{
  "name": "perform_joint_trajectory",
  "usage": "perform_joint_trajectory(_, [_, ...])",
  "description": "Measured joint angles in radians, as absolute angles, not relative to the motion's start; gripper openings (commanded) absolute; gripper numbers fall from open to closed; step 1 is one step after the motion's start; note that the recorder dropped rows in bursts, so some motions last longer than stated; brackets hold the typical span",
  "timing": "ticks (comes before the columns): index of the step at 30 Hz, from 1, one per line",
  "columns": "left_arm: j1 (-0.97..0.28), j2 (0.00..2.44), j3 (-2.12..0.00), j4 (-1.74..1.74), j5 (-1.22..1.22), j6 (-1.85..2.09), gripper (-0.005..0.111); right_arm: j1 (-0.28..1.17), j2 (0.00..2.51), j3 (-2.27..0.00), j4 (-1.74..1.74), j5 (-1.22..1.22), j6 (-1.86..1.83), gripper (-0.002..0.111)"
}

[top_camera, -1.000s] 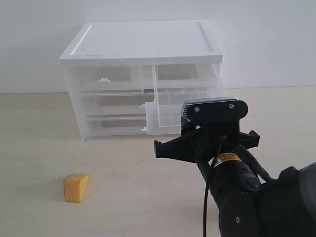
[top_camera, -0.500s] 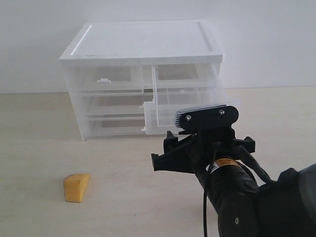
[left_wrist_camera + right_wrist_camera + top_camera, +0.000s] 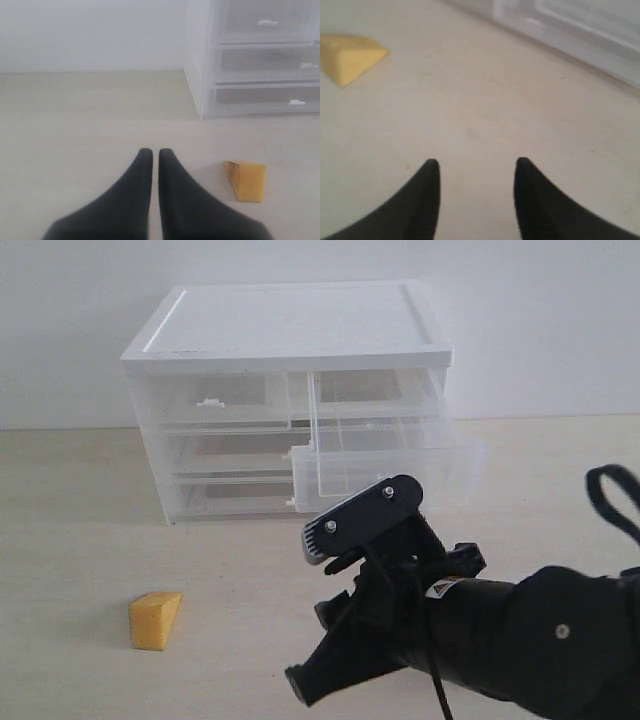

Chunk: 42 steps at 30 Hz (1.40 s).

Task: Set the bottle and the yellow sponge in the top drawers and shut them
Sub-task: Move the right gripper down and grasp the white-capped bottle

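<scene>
The yellow sponge (image 3: 155, 620) lies on the table, left of and in front of the cabinet. It also shows in the left wrist view (image 3: 246, 180) and the right wrist view (image 3: 350, 57). The top right drawer (image 3: 440, 465) stands pulled out; the top left drawer (image 3: 225, 400) is pushed in. My right gripper (image 3: 308, 683) points down and left over the bare table, open and empty (image 3: 477, 164), apart from the sponge. My left gripper (image 3: 151, 152) is shut on nothing, with the sponge a little to one side. The bottle is not in view.
The white-topped clear cabinet (image 3: 290, 330) stands at the back against a white wall, with two full-width drawers (image 3: 230, 455) under the top ones. My right arm's dark bulk (image 3: 520, 640) fills the lower right of the exterior view.
My right arm has drawn back from the open top right drawer and swung down and to the left, its gripper now pointing at the table. The sponge and drawers have not moved.
</scene>
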<state>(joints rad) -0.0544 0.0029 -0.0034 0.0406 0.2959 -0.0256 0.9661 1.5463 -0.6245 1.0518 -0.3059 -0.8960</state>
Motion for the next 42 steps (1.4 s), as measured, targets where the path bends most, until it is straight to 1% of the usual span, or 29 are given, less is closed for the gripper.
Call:
perform_joint_trajectory(1, [-0.054, 0.003, -0.003, 0.041, 0.296, -0.026, 0.004, 0.966, 1.502, -0.625, 1.076, -0.205, -0.987, 0.0])
perform_joint_trajectory(4, [-0.054, 0.003, -0.003, 0.041, 0.296, -0.026, 0.004, 0.952, 1.435, -0.625, 1.088, -0.036, -1.058, 0.0])
perform_joint_trajectory(5, [-0.054, 0.003, -0.003, 0.041, 0.296, -0.026, 0.004, 0.913, 1.418, -0.625, 1.088, 0.071, -1.072, 0.0])
perform_joint_trajectory(6, [-0.054, 0.003, -0.003, 0.041, 0.296, -0.026, 0.004, 0.89, 1.416, -0.625, 1.084, 0.118, -1.075, 0.0])
perform_joint_trajectory(8, [-0.054, 0.003, -0.003, 0.041, 0.296, -0.026, 0.004, 0.773, 1.414, -0.632, 0.989, 0.347, -1.034, 0.0])
perform_joint_trajectory(10, [-0.054, 0.003, -0.003, 0.041, 0.296, -0.026, 0.004, 0.687, 1.414, -0.677, 0.758, 0.535, -0.852, 0.0])
perform_joint_trajectory(11, [-0.054, 0.003, -0.003, 0.041, 0.296, -0.026, 0.004, 0.672, 1.414, -0.699, 0.666, 0.594, -0.775, 0.0])
perform_joint_trajectory(14, [-0.054, 0.003, -0.003, 0.041, 0.296, -0.026, 0.004, 0.658, 1.414, -0.816, 0.278, 0.861, -0.468, 0.0])
perform_joint_trajectory(16, [-0.054, 0.003, -0.003, 0.041, 0.296, -0.026, 0.004, 0.658, 1.414, -0.893, 0.064, 0.999, -0.363, 0.0])
perform_joint_trajectory(20, [-0.054, 0.003, -0.003, 0.041, 0.296, -0.026, 0.004, 0.613, 1.414, -0.946, -0.161, 1.122, -0.285, 0.0])
perform_joint_trajectory(22, [-0.054, 0.003, -0.003, 0.041, 0.296, -0.026, 0.004, 0.537, 1.414, -0.956, -0.189, 1.137, -0.295, 0.0])
perform_joint_trajectory(27, [-0.054, 0.003, -0.003, 0.041, 0.296, -0.026, 0.004, 0.299, 1.414, -0.956, -0.039, 1.041, -0.349, 0.0])
perform_joint_trajectory(29, [-0.054, 0.003, -0.003, 0.041, 0.296, -0.026, 0.004, 0.23, 1.414, -0.956, 0.048, 1.002, -0.378, 0.001])
perform_joint_trajectory(30, [-0.054, 0.003, -0.003, 0.041, 0.296, -0.026, 0.004, 0.215, 1.414, -0.956, 0.075, 0.991, -0.389, 0.005])
perform_joint_trajectory(32, [-0.054, 0.003, -0.003, 0.041, 0.296, -0.026, 0.004, 0.204, 1.414, -0.956, 0.117, 0.978, -0.407, 0.019])
perform_joint_trajectory(33, [-0.054, 0.003, -0.003, 0.041, 0.296, -0.026, 0.004, 0.204, 1.414, -0.956, 0.128, 0.976, -0.41, 0.03])
perform_joint_trajectory(35, [-0.054, 0.003, -0.003, 0.041, 0.296, -0.026, 0.004, 0.215, 1.414, -0.956, 0.142, 0.973, -0.415, 0.056])
perform_joint_trajectory(36, [-0.054, 0.003, -0.003, 0.041, 0.296, -0.026, 0.004, 0.22, 1.414, -0.956, 0.142, 0.973, -0.418, 0.068])
perform_joint_trajectory(37, [-0.054, 0.003, -0.003, 0.041, 0.296, -0.026, 0.004, 0.226, 1.414, -0.956, 0.142, 0.971, -0.418, 0.074])
perform_joint_trajectory(42, [-0.054, 0.003, -0.003, 0.041, 0.296, -0.026, 0.004, 0.229, 1.414, -0.945, 0.138, 0.911, -0.422, 0.073])
